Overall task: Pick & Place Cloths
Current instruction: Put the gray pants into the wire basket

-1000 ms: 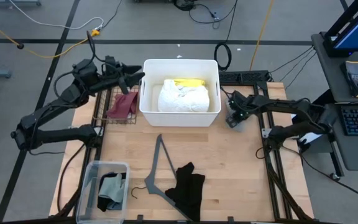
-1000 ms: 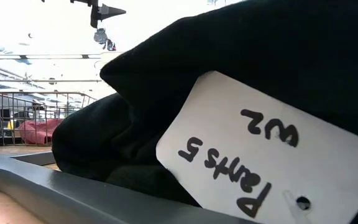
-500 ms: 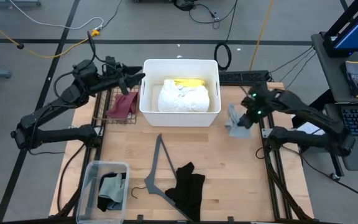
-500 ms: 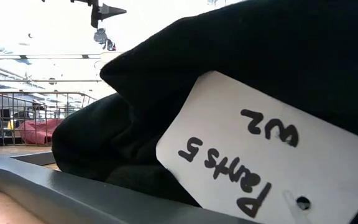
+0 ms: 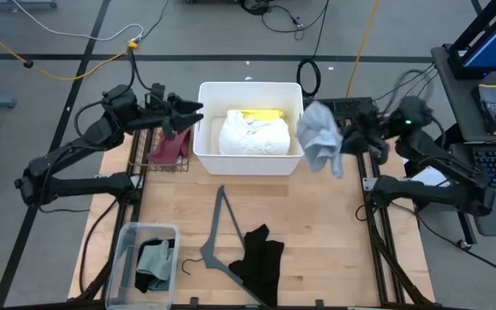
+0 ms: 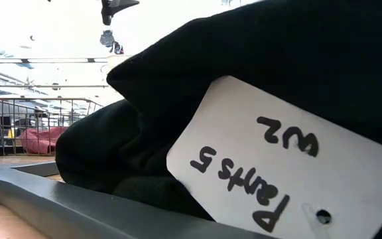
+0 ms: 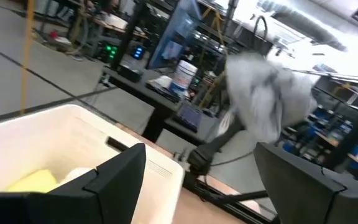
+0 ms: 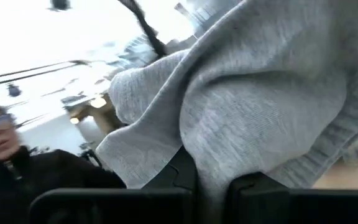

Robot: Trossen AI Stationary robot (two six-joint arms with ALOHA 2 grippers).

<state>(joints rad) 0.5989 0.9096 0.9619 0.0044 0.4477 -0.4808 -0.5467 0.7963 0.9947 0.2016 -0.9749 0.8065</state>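
Note:
My right gripper [image 5: 343, 138] is shut on the pale grey cloth [image 5: 319, 138], which is in the air by the white bin's right wall; the cloth [image 8: 260, 106] fills the right wrist view. My left gripper [image 5: 188, 112] hovers open at the bin's far left corner, and its fingers frame the grey cloth [image 7: 266, 93] from afar. White cloth [image 5: 252, 133] and yellow cloth [image 5: 261, 114] lie in the bin. The maroon cloth [image 5: 170, 145] lies in a wire basket. The black cloth [image 5: 261, 258] lies on the table and its tag [image 6: 270, 159] blocks the low view. My right gripper holds the pale grey cloth [image 8: 216, 143] by bunched fabric. The cloth drapes over the fingers and hides the place of contact. It is lifted clear of the table and hangs loose below and beside the gripper [image 5: 330, 164].
The white bin [image 5: 205, 151] stands at the table's far middle, with the wire basket [image 5: 145, 159] on its left. A clear bin [image 5: 127, 237] with folded cloths sits at the near left corner. A grey hanger [image 5: 218, 228] lies beside the black cloth.
My right gripper rose from the table right of the bin and swung toward the far edge and the bin, carrying the grey cloth. The cloth went from a heap on the wood to hanging clear in the air. My left gripper edged slightly toward the bin.

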